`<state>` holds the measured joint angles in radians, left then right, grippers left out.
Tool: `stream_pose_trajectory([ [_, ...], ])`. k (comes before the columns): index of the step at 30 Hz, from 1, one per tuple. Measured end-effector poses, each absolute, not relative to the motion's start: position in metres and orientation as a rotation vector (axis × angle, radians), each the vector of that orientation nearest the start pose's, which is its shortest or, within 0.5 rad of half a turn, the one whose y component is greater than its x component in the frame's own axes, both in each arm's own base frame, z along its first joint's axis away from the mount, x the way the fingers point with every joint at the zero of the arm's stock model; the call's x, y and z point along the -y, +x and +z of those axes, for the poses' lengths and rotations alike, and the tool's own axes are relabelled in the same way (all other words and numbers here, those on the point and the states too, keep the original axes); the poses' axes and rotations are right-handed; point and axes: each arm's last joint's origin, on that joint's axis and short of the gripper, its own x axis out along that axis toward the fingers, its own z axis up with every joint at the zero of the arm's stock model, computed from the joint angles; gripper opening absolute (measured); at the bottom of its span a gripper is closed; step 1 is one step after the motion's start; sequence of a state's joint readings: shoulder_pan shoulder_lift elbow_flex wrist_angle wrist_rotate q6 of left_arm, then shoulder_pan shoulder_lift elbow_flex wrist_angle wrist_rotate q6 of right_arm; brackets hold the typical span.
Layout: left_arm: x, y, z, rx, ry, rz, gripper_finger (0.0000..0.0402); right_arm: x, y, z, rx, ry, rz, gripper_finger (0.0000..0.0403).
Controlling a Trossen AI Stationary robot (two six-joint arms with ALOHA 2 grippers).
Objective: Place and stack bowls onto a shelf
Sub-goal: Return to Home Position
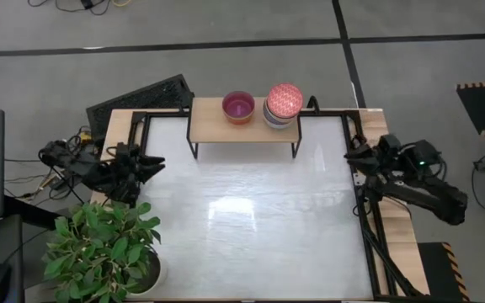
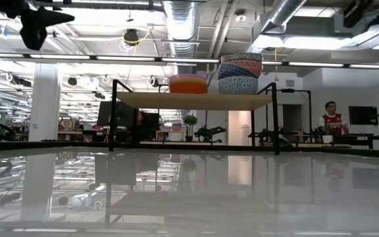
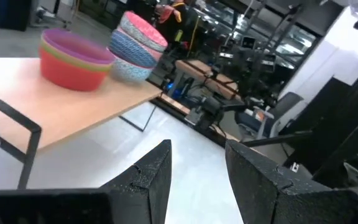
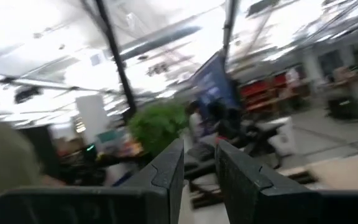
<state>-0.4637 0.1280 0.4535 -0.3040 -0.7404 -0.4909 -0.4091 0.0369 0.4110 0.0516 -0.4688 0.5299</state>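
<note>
While both arms are hanging back, two bowl stacks are sitting on the shelf

Seen from overhead, the shelf is standing at the far edge of the white table, its long axis running side to side across the table's width. That view is showing only the top bowl of each pile: a magenta one on the plain stack and a red-patterned one on the patterned stack, just beside it toward the right arm's side. The low view and the left wrist view are revealing the layers. The plain stack is showing magenta over yellow-green over orange-red, and the patterned stack is showing the red-patterned bowl over two blue-lined ones. All the bowls are sitting upright with their mouths facing up, and the patterned stack is rising higher.

The left gripper is hovering by the table's left edge, near the potted plant, its fingers standing clearly apart and holding nothing. The right gripper is hanging by the right edge, its fingers a narrow gap apart and likewise empty; its camera is looking across toward the blurred plant.

Only the low view is catching a person in the room behind
</note>
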Motion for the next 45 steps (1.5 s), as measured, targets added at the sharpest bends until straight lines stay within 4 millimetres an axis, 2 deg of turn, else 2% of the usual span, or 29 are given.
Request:
stream_pose_trajectory([
  [7,0.011,0.064,0.27,0.077,-0.461,0.295,0.0135,0.007,0.072,0.257,0.359,0.386,0.262,0.0119],
  [15,0.014,0.063,0.262,0.006,-0.448,0.268,0.0135,-0.003,0.088,0.217,0.369,0.366,0.236,0.0119],
  [22,0.015,0.062,0.26,-0.017,-0.427,0.265,0.0135,-0.009,0.089,0.21,0.448,0.262,0.05,0.0119],
  [27,0.012,0.061,0.256,-0.033,-0.379,0.342,0.0135,-0.013,0.089,0.21,0.448,0.146,0.053,0.0119],
  [38,0.007,0.057,0.238,-0.084,-0.397,0.518,0.0135,-0.014,0.093,0.201,0.351,0.098,0.046,0.0119],
  [41,0.011,0.064,0.225,-0.058,-0.399,0.534,0.0135,-0.014,0.093,0.2,0.343,0.081,0.044,0.0119],
  [45,0.022,0.078,0.199,-0.044,-0.464,0.45,0.0135,-0.015,0.095,0.195,0.283,0.082,0.045,0.0119],
])
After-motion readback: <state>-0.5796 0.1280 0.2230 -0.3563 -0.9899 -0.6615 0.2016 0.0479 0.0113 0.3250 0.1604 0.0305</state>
